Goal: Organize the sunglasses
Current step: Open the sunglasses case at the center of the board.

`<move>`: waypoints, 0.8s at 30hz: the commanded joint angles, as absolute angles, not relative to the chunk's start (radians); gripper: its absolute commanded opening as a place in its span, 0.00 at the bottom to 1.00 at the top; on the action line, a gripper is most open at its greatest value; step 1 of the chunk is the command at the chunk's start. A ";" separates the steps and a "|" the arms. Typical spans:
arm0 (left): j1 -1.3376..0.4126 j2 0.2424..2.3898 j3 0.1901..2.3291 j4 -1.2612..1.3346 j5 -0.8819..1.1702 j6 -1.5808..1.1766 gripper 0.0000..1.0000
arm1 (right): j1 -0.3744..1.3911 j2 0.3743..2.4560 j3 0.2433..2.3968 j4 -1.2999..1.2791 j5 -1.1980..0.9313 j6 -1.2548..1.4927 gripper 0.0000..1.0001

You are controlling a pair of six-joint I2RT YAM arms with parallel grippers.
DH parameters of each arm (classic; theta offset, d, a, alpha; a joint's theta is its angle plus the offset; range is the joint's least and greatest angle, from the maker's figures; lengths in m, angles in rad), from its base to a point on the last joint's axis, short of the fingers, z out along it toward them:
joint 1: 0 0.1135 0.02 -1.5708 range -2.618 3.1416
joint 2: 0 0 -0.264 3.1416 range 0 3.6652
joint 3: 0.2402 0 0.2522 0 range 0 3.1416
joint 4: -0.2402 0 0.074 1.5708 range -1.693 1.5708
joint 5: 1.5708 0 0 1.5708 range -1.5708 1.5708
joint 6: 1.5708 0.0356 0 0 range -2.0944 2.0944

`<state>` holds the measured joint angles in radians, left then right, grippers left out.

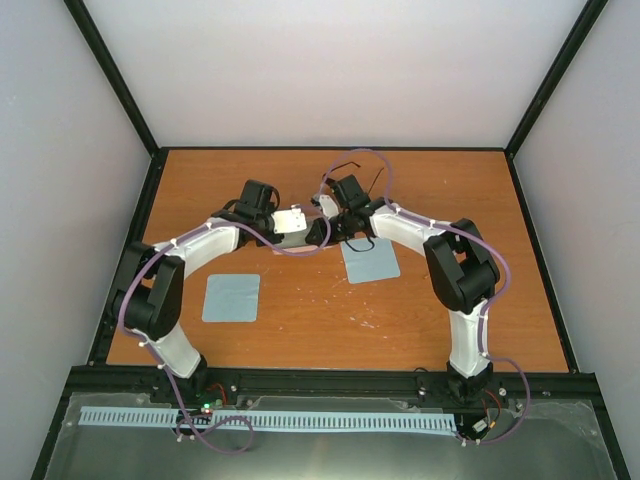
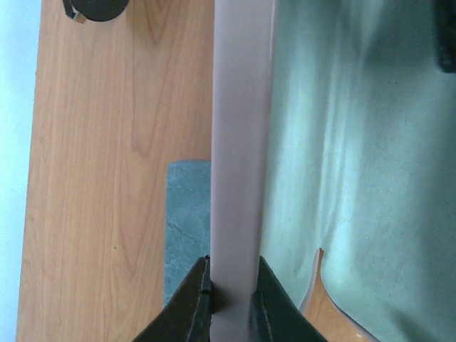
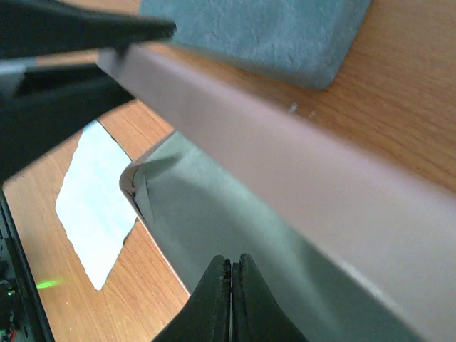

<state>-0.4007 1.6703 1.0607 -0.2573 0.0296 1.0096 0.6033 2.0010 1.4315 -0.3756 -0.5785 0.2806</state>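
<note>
The left pincer (image 2: 232, 272) is pinching the edge of the pink case (image 2: 242, 142), its two fingers pressing on either side of the pale pink flap and holding it raised above the counter (image 2: 107, 178). Beside that flap the case's grey-green lining (image 2: 356, 142) is lying exposed, and a blue-grey cloth (image 2: 187, 228) is showing beneath it. The right pincer (image 3: 231, 265) is hanging over this same lining with its fingers pressed together, and nothing is showing between them; the pink flap is running slantwise just beyond it. From above, both arms are meeting over the middle of the counter, toward its far side. The black-framed sunglasses (image 1: 358, 243) are lying farther back than the right-hand cloth, just behind the right pincer and apart from the case. A second cloth (image 1: 231, 297) is lying well apart to the left. The pale pair is too faint to find in any view.
</note>
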 commanded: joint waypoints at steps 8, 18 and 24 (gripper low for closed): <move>-0.405 1.695 1.201 -0.246 0.065 0.959 0.01 | 0.612 2.062 1.353 -0.356 -0.588 0.272 0.03; -0.409 1.688 1.188 -0.268 0.074 0.959 0.12 | 0.620 2.121 1.318 -0.351 -0.595 0.259 0.03; -0.421 1.677 1.154 -0.257 0.061 0.947 0.55 | 0.621 2.122 1.296 -0.352 -0.589 0.244 0.03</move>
<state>-0.4076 1.7119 1.1324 -0.3138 0.0399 0.9760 0.6117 2.0953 1.3151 -0.3058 -0.5968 0.2577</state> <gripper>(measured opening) 0.443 0.029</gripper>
